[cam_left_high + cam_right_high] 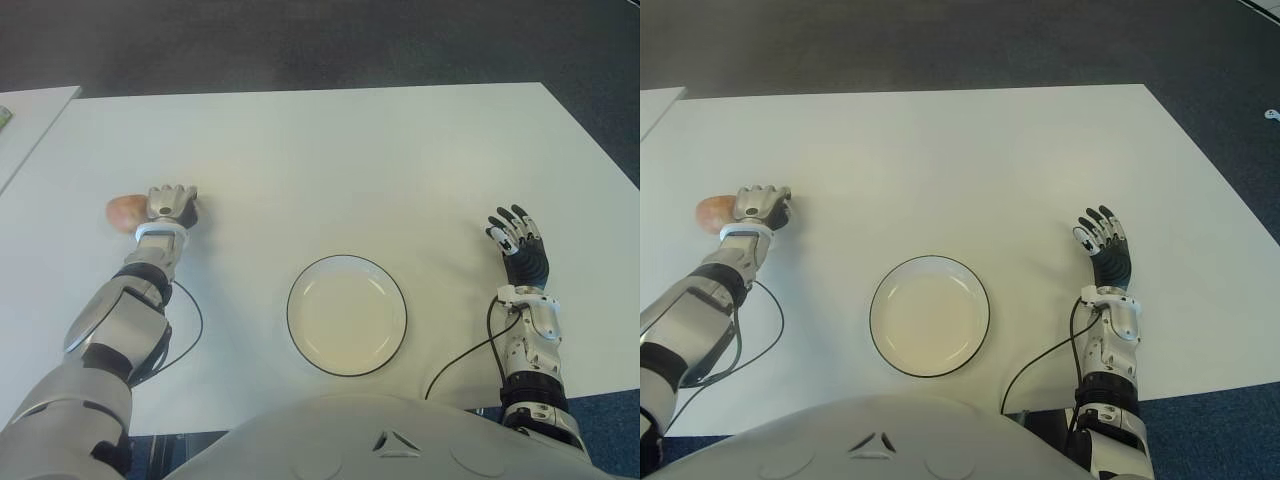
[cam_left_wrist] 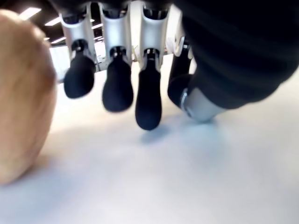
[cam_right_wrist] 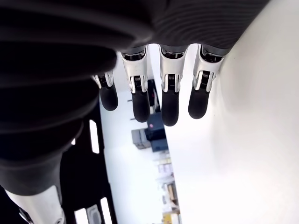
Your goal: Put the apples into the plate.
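One reddish-yellow apple (image 1: 122, 211) lies on the white table (image 1: 330, 170) at the far left. My left hand (image 1: 173, 198) is right beside it, on its right side, palm down with the fingers hanging loosely toward the tabletop. In the left wrist view the apple (image 2: 21, 98) stays outside the fingertips (image 2: 148, 105), with nothing held between them. The white plate (image 1: 347, 316) with a dark rim sits near the front middle, holding nothing. My right hand (image 1: 517, 238) shows to the right of the plate, fingers spread and holding nothing.
Black cables run over the table from each wrist, one (image 1: 190, 325) left of the plate and one (image 1: 460, 360) right of it. A second white table's corner (image 1: 30, 115) shows at the far left. Dark floor lies beyond the far edge.
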You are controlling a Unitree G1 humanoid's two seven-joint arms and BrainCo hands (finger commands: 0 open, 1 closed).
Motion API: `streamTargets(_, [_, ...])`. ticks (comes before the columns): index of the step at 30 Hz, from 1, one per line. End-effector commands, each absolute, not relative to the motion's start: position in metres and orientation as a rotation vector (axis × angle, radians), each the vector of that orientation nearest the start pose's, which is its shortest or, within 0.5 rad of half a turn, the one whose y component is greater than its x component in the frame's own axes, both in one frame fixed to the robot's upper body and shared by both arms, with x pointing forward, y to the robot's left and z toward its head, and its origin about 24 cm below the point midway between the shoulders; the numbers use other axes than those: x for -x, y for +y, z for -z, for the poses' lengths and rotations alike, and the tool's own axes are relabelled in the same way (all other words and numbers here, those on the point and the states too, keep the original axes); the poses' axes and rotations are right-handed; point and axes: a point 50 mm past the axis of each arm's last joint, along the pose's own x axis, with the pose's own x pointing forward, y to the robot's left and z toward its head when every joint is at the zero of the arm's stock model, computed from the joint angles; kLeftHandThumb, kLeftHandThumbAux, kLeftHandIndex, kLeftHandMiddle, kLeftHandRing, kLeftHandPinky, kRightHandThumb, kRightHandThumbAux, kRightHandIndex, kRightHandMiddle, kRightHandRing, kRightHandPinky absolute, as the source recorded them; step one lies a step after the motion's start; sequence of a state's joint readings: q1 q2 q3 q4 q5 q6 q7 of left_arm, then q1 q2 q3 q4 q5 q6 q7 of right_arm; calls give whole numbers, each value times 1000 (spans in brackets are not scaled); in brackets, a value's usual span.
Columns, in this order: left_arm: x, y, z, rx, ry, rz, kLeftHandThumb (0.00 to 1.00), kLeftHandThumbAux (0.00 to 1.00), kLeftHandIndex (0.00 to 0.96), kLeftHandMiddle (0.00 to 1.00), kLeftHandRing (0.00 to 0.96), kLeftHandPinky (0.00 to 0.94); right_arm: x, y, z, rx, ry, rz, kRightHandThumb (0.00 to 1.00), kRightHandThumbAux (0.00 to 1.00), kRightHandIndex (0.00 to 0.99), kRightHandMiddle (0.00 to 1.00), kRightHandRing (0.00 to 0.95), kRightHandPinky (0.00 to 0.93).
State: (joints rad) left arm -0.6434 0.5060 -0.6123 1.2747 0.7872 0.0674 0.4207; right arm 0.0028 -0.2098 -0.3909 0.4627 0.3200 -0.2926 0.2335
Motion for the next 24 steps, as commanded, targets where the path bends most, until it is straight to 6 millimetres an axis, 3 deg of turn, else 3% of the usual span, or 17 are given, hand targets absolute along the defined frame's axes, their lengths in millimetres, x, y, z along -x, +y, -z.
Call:
streamTargets(1, [-317, 265, 10, -1842, 367, 75, 283, 395, 48, 37, 47, 54, -205, -283, 27, -159, 137, 288, 241, 752, 132, 232, 238, 236])
streamTargets(4, [-328, 259, -2, -1910, 295, 76, 208, 297, 12, 9, 12, 14, -206, -282, 27, -161, 137, 285, 251, 744, 136, 240, 248, 250])
streamTargets(10, [-347, 248, -26, -2002, 168, 67, 164, 195, 1, 0, 1, 1, -208, -278, 28, -159, 140, 265, 275, 726, 138, 247, 255, 248])
streamTargets(24, [-357, 249, -42, -2113, 93, 81, 121, 147, 0, 0, 0, 0, -212, -268, 37, -168, 155, 265, 243, 711, 130, 223, 230, 230])
